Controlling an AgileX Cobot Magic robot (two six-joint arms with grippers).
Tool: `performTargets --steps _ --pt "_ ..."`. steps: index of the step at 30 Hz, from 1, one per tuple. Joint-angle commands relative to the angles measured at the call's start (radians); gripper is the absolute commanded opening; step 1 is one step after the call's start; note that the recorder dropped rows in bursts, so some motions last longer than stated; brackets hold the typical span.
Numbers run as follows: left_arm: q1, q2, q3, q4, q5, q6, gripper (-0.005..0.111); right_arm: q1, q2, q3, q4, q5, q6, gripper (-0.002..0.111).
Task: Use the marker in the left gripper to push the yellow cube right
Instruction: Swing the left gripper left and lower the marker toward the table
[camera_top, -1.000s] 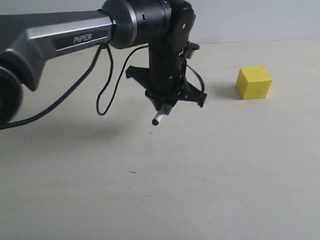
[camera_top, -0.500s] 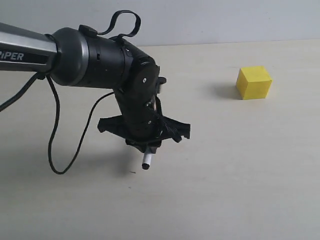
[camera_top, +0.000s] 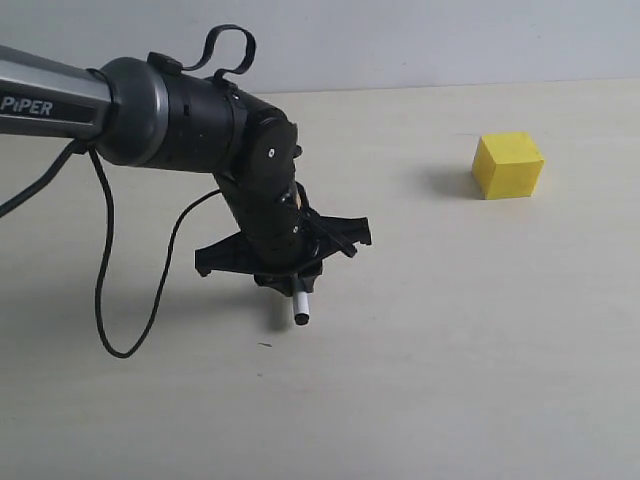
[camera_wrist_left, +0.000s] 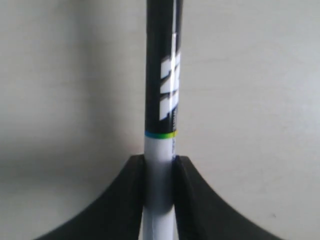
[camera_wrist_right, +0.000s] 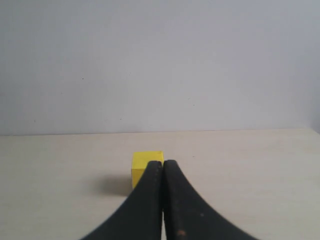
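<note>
The yellow cube (camera_top: 509, 166) rests on the pale table at the right of the exterior view, and it also shows in the right wrist view as the yellow cube (camera_wrist_right: 141, 167) behind the fingertips. My left gripper (camera_top: 292, 290), black with a looped cable, hangs low over the table's middle-left, far left of the cube. It is shut on the marker (camera_top: 300, 308), whose tip points down just above the surface. The left wrist view shows the marker (camera_wrist_left: 162, 100) pinched at its white barrel. My right gripper (camera_wrist_right: 163, 165) is shut with nothing in it.
The dark grey arm lettered PiPER (camera_top: 50, 95) reaches in from the left edge. Its black cable (camera_top: 105, 290) droops low toward the table at the left. A pale wall (camera_top: 450, 40) stands behind the table's far edge.
The left gripper swung down and to the left, away from the cube, then shifted slightly up and back. The marker tip now points more steeply downward. The cube has not moved.
</note>
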Motion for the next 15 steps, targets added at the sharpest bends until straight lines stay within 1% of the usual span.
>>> performTargets --steps 1,15 --pt "0.006 0.018 0.004 -0.010 -0.005 0.007 0.000 -0.005 -0.007 0.005 -0.002 -0.006 0.000 0.000" --pt "0.006 0.032 0.004 -0.014 -0.026 0.008 0.000 -0.005 -0.007 0.005 -0.002 -0.006 0.000 0.000"
